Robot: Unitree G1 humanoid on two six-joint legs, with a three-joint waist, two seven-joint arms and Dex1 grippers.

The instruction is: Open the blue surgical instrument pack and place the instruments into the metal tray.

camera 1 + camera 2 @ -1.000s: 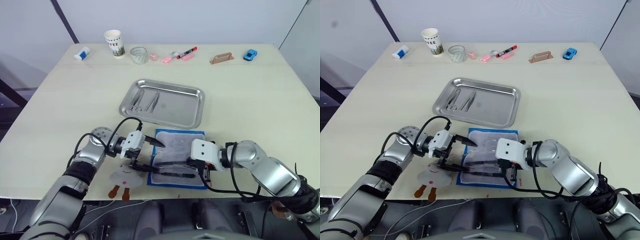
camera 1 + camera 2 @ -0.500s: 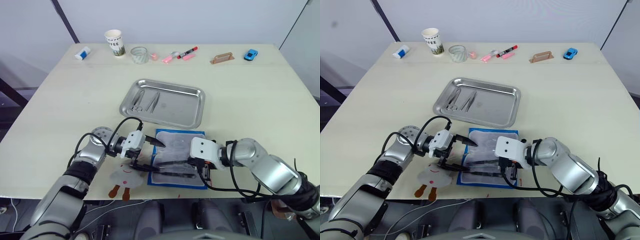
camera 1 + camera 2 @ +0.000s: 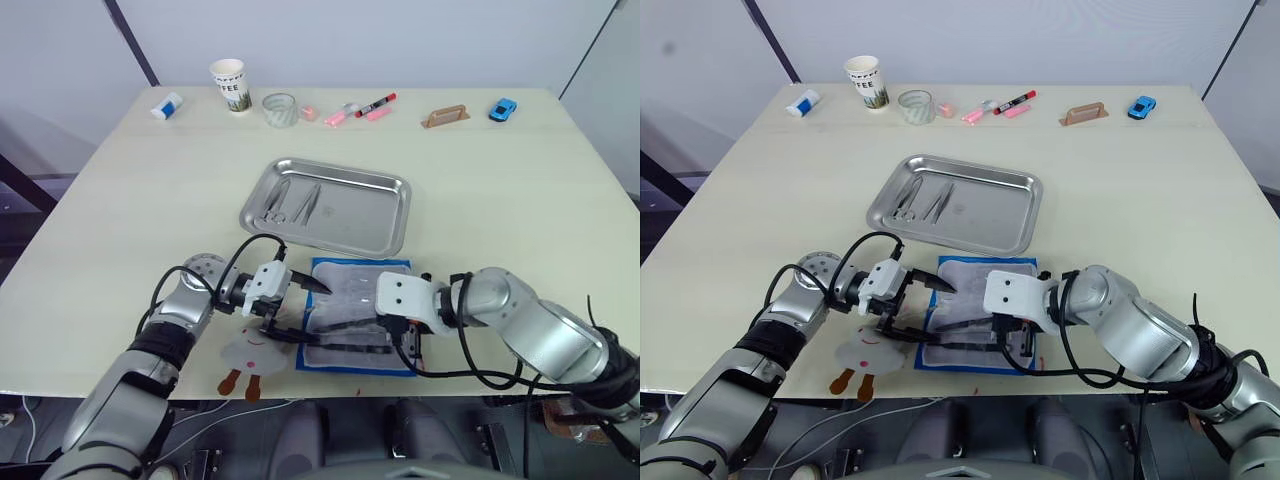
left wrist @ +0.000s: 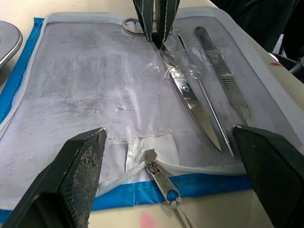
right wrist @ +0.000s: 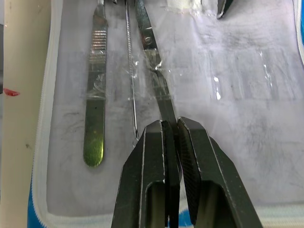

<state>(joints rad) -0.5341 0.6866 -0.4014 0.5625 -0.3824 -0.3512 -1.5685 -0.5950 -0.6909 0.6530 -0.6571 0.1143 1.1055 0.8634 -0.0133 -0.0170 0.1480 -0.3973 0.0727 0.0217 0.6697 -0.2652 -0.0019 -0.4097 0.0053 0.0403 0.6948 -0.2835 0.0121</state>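
Observation:
The blue surgical instrument pack (image 3: pixel 352 275) lies unzipped near the table's front edge, with its grey-white lining up. Scissors (image 5: pixel 151 61), a thin probe (image 5: pixel 130 85) and a flat scalpel handle (image 5: pixel 94 109) lie in it under clear straps. My right gripper (image 5: pixel 170 130) is shut on the scissors' shank at the pack's right side. At the pack's left edge my left gripper (image 3: pixel 305 312) stands wide open, its fingers (image 4: pixel 80 175) either side of the zipper pull (image 4: pixel 160 176). The metal tray (image 3: pixel 370 215) sits just beyond and holds two instruments (image 3: pixel 290 203).
A white plush toy (image 3: pixel 250 355) lies by the front edge under my left arm. Along the far edge stand a white bottle (image 3: pixel 165 105), a paper cup (image 3: pixel 229 85), a glass (image 3: pixel 279 109), markers (image 3: pixel 365 108), a wooden block (image 3: pixel 445 117) and a blue toy car (image 3: pixel 502 108).
My right gripper has risen slightly, staying shut on the scissors. The left gripper has not moved.

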